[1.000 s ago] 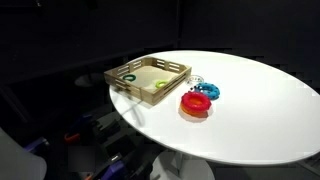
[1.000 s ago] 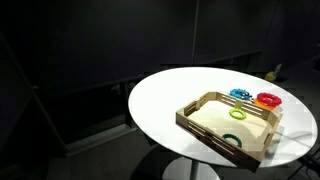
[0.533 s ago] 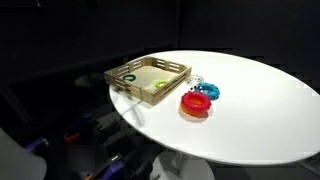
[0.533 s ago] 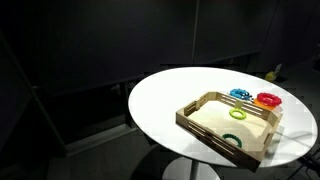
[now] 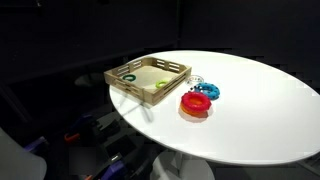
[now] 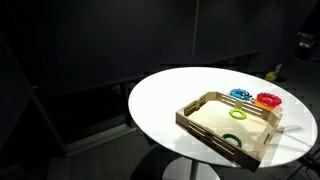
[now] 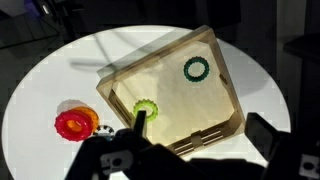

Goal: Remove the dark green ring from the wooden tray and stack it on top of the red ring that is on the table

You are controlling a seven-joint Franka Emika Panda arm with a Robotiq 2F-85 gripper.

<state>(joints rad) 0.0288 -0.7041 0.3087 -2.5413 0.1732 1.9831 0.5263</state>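
The dark green ring [image 7: 195,69] lies flat inside the wooden tray [image 7: 222,85], near a far corner in the wrist view. It also shows in both exterior views [image 5: 130,77] [image 6: 233,141]. The red ring [image 7: 72,123] lies on the white table [image 7: 45,85] beside the tray, and shows in both exterior views [image 5: 196,103] [image 6: 268,99]. My gripper [image 7: 205,140] is open and empty, high above the tray's near edge. The tray [image 5: 122,85] [image 6: 200,122] sits near the table's edge.
A yellow-green ring [image 7: 146,108] lies in the tray near my left finger. A blue ring [image 5: 207,92] and a pale whitish ring [image 5: 195,82] lie by the red ring. A dark part of the arm [image 6: 305,40] shows at the upper right of an exterior view.
A dark part of the arm has come into an exterior view at the upper right. The tray and rings have not moved.
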